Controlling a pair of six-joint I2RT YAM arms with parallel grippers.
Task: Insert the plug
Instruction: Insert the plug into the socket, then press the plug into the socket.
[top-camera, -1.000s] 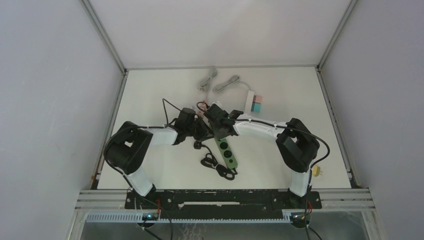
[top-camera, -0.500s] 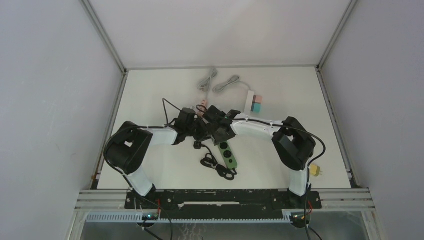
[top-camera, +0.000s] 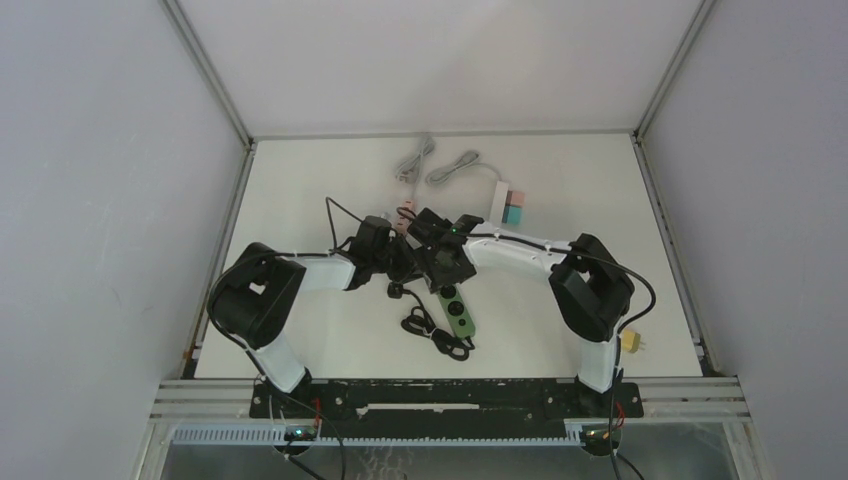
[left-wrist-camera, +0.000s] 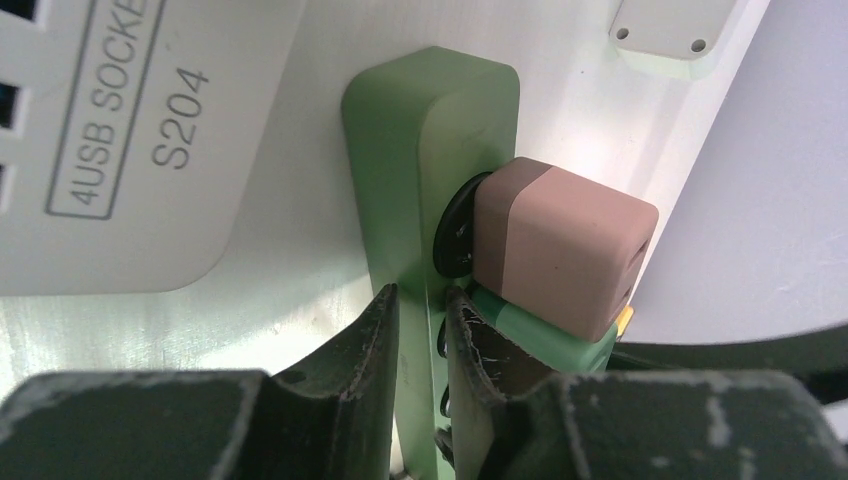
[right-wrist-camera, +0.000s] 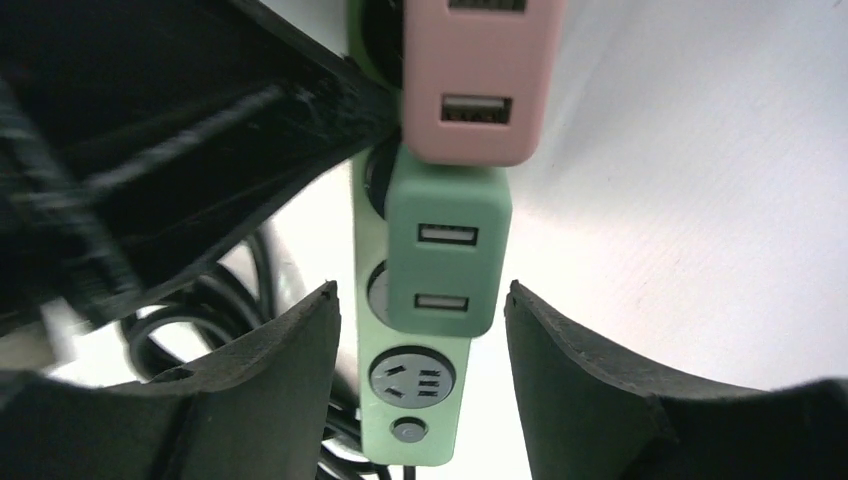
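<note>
Plainly seeing a green power strip (top-camera: 460, 308) lying on the white tabletop (top-camera: 560, 180), between the two arms. Finding the green USB plug (right-wrist-camera: 445, 260) seated in the strip's face, between the bare socket (right-wrist-camera: 412, 378) at the strip's button end and a pink USB plug (right-wrist-camera: 480, 80), touching the pink one. Noting both plugs standing out from the strip side by side. Seeing the right gripper (right-wrist-camera: 422, 295) over the strip with jaws released, spread to either side of the green plug and clear of it. Seeing the left gripper (left-wrist-camera: 422, 310) with jaws clenched on the strip's long edge, just beside the two plugs. Spotting a white block lettered "4USB SOCKET S204" (left-wrist-camera: 130, 130) next to the strip in the left wrist view, on the side away from the plugs. Spotting black cable (top-camera: 432, 333) coiled on the tabletop near the strip's button end.
</note>
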